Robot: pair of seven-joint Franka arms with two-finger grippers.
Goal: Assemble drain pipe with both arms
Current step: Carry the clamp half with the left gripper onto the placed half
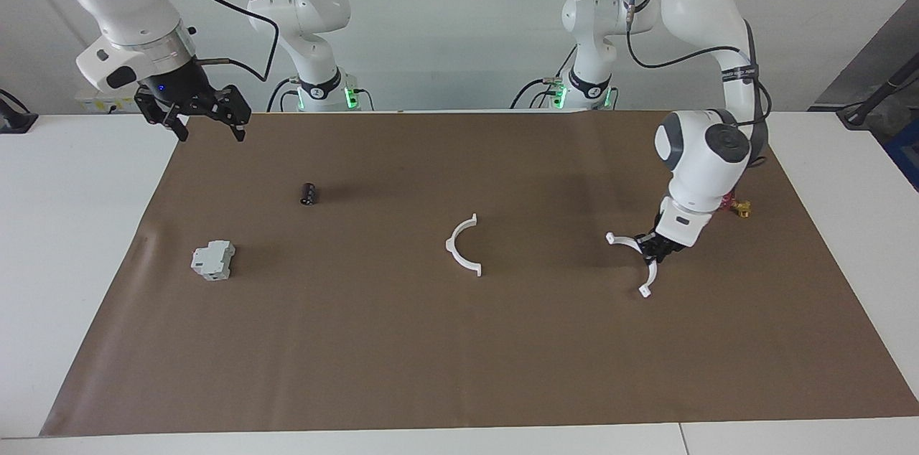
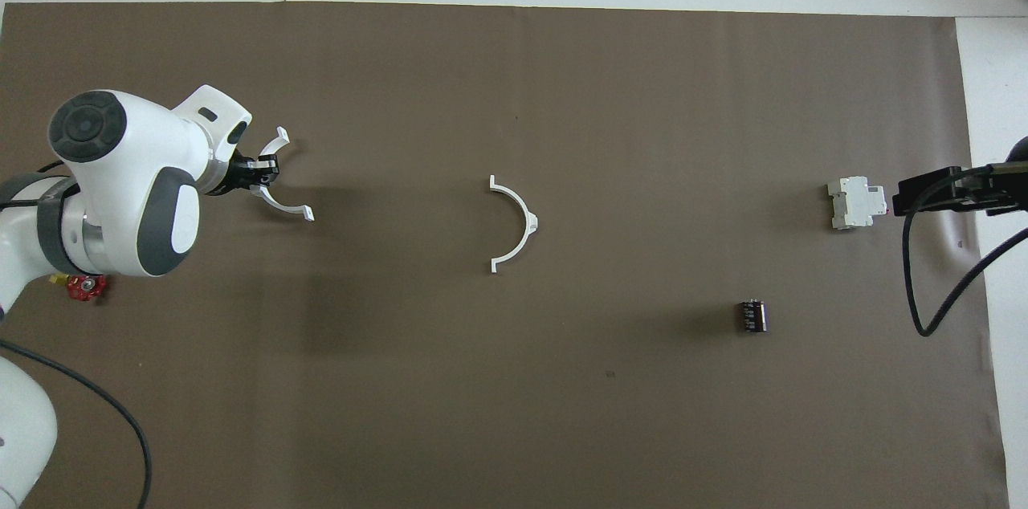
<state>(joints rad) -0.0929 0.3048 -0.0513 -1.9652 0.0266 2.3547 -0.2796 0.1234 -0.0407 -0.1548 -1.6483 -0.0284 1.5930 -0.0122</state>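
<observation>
One white half-ring of the drain pipe (image 1: 451, 246) (image 2: 530, 224) lies flat at the middle of the brown mat. The other half-ring (image 1: 650, 275) (image 2: 283, 206) is low over the mat toward the left arm's end, and my left gripper (image 1: 657, 248) (image 2: 257, 172) is shut on the middle of its curve. The two halves are well apart. My right gripper (image 1: 212, 132) (image 2: 898, 200) hangs open and empty, raised over the mat's edge at the right arm's end, and that arm waits.
A grey boxy block (image 1: 212, 260) (image 2: 856, 202) sits on the mat (image 1: 459, 369) toward the right arm's end. A small black cylinder (image 1: 308, 193) (image 2: 752, 315) lies nearer to the robots. A small red valve part (image 2: 84, 287) lies beside the left arm.
</observation>
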